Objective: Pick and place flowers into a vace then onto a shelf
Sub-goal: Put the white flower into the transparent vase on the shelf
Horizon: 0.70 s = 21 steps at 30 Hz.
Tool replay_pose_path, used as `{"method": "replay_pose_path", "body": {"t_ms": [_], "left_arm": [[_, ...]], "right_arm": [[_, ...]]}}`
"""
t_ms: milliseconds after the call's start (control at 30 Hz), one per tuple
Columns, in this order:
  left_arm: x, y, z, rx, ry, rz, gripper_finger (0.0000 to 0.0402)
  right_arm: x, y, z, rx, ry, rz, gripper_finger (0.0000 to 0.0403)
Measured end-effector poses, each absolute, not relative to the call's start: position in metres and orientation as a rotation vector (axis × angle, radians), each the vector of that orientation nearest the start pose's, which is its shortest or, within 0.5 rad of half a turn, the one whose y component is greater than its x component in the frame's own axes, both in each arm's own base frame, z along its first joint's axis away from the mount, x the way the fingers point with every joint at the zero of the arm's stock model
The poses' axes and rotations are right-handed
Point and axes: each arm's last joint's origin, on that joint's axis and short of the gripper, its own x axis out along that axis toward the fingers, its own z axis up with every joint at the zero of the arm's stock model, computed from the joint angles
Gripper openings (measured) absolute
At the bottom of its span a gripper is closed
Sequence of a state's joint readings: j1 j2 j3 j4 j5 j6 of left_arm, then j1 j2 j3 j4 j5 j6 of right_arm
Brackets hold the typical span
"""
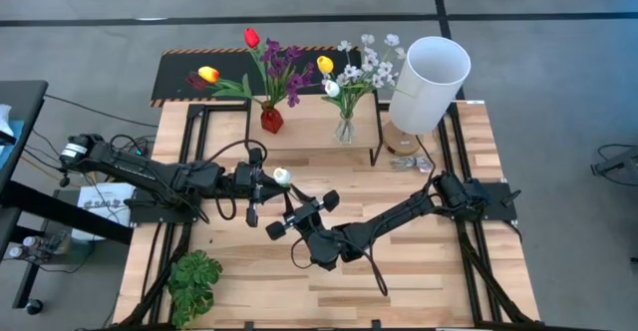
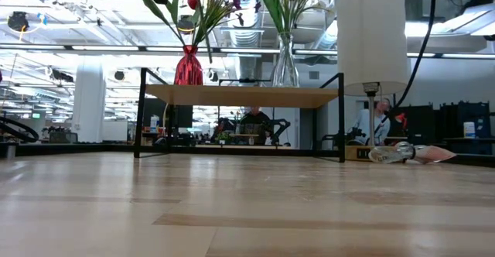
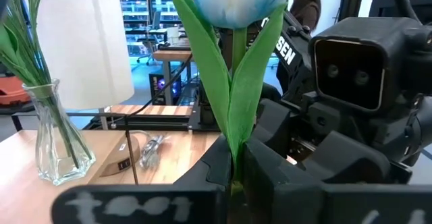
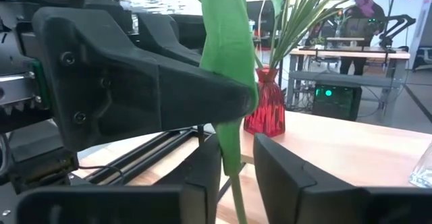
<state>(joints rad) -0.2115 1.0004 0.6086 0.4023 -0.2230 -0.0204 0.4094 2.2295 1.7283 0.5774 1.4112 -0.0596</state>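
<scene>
A white tulip (image 1: 282,175) with green leaves stands upright in the air over the table's middle, and my left gripper (image 3: 233,177) is shut on its stem. My right gripper (image 4: 236,173) comes level from the right, open. Its fingers stand on either side of the stem (image 4: 235,183), below the left fingers; I cannot tell if one touches it. On the shelf (image 1: 309,142) stand a red vase (image 1: 271,120) and a clear vase (image 1: 345,130), both holding flowers. My left gripper pinches the tulip's stem and the leaves wrapped round it (image 4: 233,82) between its two fingers, well below the bloom. The fingers lie level, coming from the table's left, across the stem. The tulip stands upright, lifted clear of the table.
A tall white cylinder (image 1: 429,82) stands at the far right beside the shelf, with a crumpled clear thing (image 2: 402,154) at its foot. A green leafy plant (image 1: 194,283) sits at the near left. Bare wooden tabletop lies in front of the shelf.
</scene>
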Motion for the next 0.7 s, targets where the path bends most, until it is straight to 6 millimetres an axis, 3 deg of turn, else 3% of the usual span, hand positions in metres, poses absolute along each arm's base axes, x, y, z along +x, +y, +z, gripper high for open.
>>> {"method": "replay_pose_path", "body": {"t_ms": [433,700], "left_arm": [[0.2192,-0.0404,0.2885,-0.025,-0.010,0.013,0.0013],[0.2192,-0.0405,0.2883,-0.029,-0.007,0.013,0.0056]], "right_arm": [[0.4687,0.1701,0.2526,0.004,-0.017,-0.995,0.0009],[0.4682,0.1698,0.2525,0.005,-0.016,-1.015,0.0014]]}}
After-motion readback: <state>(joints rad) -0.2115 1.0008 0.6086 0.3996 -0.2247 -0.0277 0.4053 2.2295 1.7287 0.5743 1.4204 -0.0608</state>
